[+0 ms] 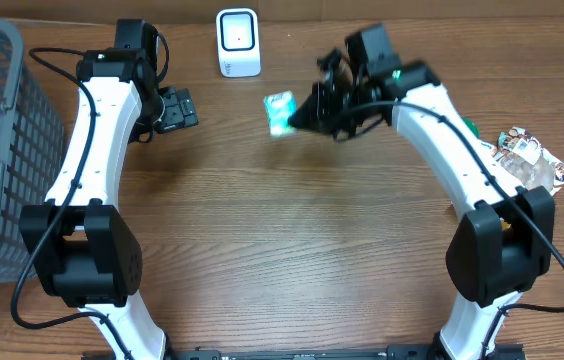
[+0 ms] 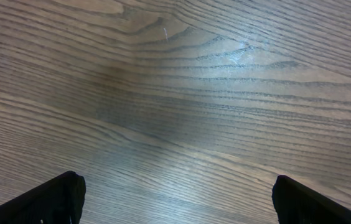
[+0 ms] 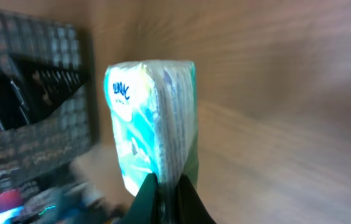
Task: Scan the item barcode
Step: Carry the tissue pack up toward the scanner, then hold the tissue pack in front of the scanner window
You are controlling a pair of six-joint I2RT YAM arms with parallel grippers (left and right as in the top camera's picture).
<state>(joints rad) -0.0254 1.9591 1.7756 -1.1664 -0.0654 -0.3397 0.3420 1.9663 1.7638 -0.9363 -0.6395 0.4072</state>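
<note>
Right tool (image 3: 166, 186) pinches white-green packet (image 3: 147, 118), blue lettering blurred; left tool (image 1: 176, 108) gapes wide.

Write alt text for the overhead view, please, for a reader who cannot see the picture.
The right gripper holds a small green and white packet over a wooden table, close to a white scanner. The left gripper is open and empty; a grey basket stands at the left.

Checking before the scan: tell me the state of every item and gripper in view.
tissue pack: gripped by one edge, near the scanner.
right gripper: shut on tissue pack.
left gripper: open, holding nothing.
barcode scanner: upright, untouched.
basket: upright, far left.
snack packets: lying untouched.
</note>
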